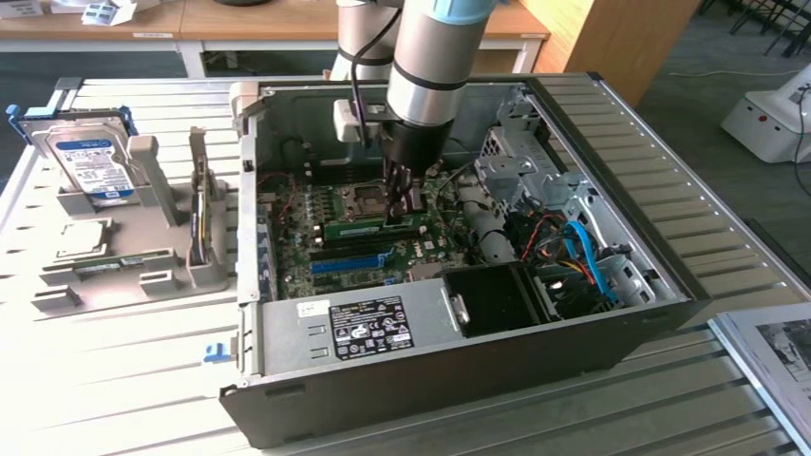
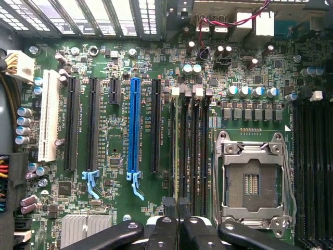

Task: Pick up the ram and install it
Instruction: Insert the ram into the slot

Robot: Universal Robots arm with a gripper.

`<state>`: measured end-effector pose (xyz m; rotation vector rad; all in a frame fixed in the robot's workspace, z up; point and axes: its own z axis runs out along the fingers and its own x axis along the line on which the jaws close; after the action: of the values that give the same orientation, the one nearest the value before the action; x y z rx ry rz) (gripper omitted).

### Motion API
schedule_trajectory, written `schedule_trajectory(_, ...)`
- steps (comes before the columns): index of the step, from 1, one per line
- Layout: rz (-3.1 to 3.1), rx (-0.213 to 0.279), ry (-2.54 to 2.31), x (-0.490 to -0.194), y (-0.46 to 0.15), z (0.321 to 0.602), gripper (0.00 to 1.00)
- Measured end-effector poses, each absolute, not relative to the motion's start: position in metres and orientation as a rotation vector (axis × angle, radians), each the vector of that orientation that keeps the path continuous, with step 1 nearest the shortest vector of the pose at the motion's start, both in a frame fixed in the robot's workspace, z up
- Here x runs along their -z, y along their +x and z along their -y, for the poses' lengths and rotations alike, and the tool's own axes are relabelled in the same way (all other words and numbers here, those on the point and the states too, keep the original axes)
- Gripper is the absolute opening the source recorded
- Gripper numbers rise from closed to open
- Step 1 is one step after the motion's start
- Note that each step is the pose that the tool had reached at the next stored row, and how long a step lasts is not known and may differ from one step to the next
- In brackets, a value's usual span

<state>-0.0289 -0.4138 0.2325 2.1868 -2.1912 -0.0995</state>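
**Computer case open, ram gripped at a memory slot**

It lay open on the slatted tabletop with its motherboard facing up. The robot arm reached down into it from above. At the exterior view's left, apart from the case, a blue-labelled hard drive stood in a grey holder. The ram stood on edge along a memory slot, between the processor socket and the blue expansion slot. Whether it was fully seated could not be told. The gripper was clenched on the ram's upper edge.
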Motion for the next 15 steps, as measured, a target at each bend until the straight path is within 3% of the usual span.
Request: schedule_trajectory(15,2.199,0.1,2.179,-0.2335,-0.0289,0.4138,0.11)
